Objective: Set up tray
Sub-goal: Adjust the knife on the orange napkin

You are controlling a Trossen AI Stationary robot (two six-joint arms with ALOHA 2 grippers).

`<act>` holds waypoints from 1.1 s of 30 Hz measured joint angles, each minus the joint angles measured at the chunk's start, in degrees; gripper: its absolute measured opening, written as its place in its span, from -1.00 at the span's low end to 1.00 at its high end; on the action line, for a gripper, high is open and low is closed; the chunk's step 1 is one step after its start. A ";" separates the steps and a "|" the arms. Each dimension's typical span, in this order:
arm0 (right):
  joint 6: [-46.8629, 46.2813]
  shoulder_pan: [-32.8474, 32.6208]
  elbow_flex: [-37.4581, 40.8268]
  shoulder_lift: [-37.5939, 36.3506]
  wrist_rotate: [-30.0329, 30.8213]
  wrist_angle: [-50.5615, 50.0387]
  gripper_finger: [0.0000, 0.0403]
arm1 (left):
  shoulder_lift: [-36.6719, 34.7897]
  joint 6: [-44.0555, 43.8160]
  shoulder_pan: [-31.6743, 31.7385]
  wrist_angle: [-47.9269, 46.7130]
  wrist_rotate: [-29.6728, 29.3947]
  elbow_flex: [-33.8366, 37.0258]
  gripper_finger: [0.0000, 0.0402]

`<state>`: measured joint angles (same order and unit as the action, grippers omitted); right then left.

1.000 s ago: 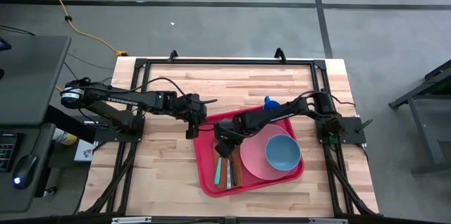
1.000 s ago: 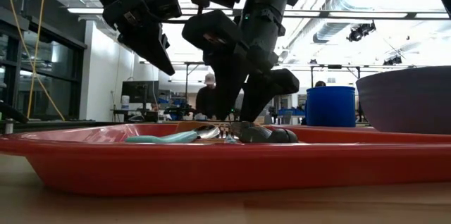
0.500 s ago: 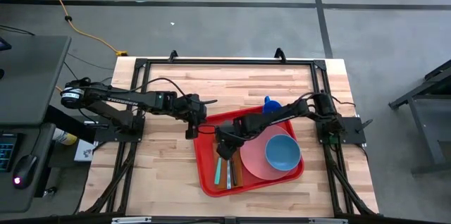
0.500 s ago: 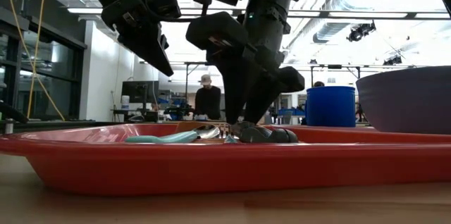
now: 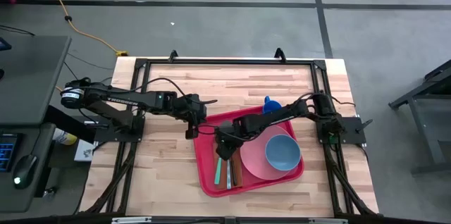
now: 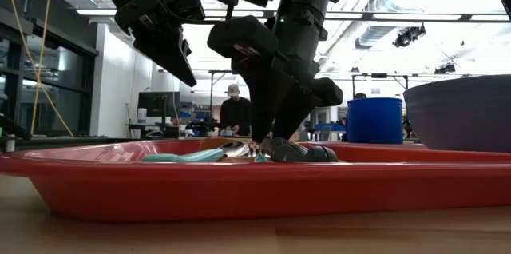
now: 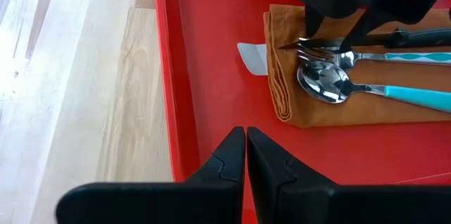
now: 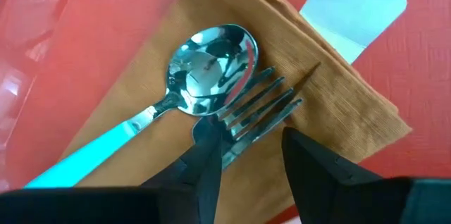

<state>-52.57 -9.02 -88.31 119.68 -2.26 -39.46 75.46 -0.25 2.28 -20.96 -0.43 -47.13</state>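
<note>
The large red plastic rectangular tray [image 5: 248,152] with its raised rim sits on the pale wooden table [image 5: 162,168], lower centre-right in the high view. Along its left side lies a folded brown cloth napkin [image 7: 366,94], and on that napkin rest a steel spoon with a turquoise handle [image 8: 176,97] and a steel fork [image 8: 257,115], side by side, the fork's tines touching the edge of the spoon's bowl. A small pale rectangular tag [image 8: 352,13] sticks out from under the napkin onto the red floor of the tray. The right part of the tray holds a round pink plate [image 5: 255,165] with a light blue round bowl [image 5: 282,152] standing on it. Just inside the tray's upper edge stands a small dark blue cup [image 5: 270,103].

The right gripper [image 8: 246,150] reaches in from the right side of the frame, stretched low over the tray's left half and pointing down at the cutlery. Its two dark fingers [image 8: 204,160] are partly apart and straddle the fork's neck just behind the tines; whether they actually pinch it I cannot tell.

The left gripper [image 7: 246,155] hangs above the tray's upper-left corner, arm extended from the left of the frame, its fingers pressed nearly together with only a thin slit between them, holding nothing. In the low view a person [image 6: 232,110] stands far back in the room.
</note>
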 joint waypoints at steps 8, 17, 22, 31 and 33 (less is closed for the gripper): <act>0.30 -0.04 0.00 0.00 -0.45 -0.16 -0.52 | 0.00 0.00 0.00 -0.03 0.00 0.00 -0.78; 1.82 -0.02 0.00 0.00 -0.55 0.65 -0.94 | 0.00 0.00 0.00 -0.10 0.00 0.00 -0.78; 2.20 -0.04 0.00 0.00 0.36 0.94 -0.98 | 0.00 0.00 0.00 -0.21 0.00 0.00 -0.78; 1.67 -0.15 0.00 0.00 -0.68 0.98 -1.00 | 0.00 0.00 0.00 -0.19 0.00 -0.02 -0.78; 1.61 -0.15 0.00 0.00 -1.12 1.12 -1.00 | 0.00 0.00 0.00 -0.19 0.00 -0.02 -0.78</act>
<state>-50.96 -9.17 -88.31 119.68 -3.39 -38.34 75.46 -0.25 2.28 -21.15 -0.43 -47.16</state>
